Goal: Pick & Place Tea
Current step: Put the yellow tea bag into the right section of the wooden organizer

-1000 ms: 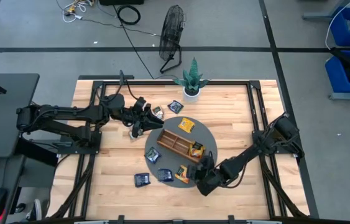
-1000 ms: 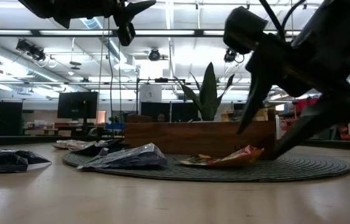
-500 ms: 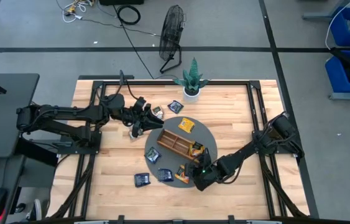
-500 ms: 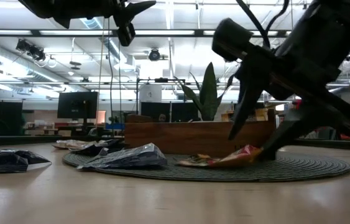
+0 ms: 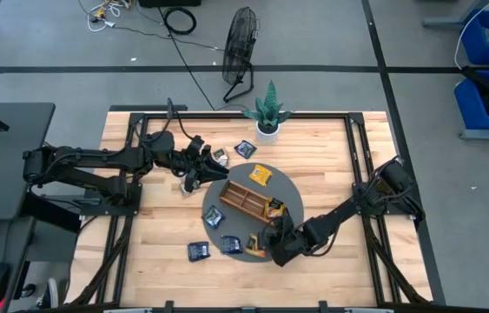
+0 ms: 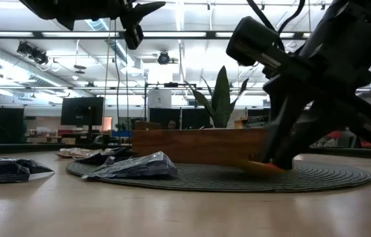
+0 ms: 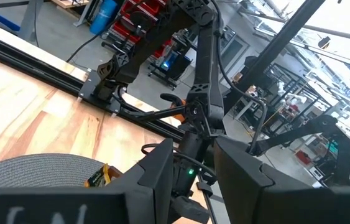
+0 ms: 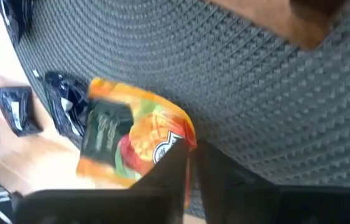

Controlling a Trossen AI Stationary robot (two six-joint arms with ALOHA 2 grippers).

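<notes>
Overhead, right gripper only partly hides orange sachet, wrist view shows apparently pinched corner

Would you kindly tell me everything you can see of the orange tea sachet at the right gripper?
The orange sachet is a small flat glossy packet with a dark green label and fruit artwork. It lies on the round grey woven mat, near the mat's edge and just off the wooden tray. The right gripper has closed on one of its edges.

text: none legible | labels: sachet print unreadable
</notes>
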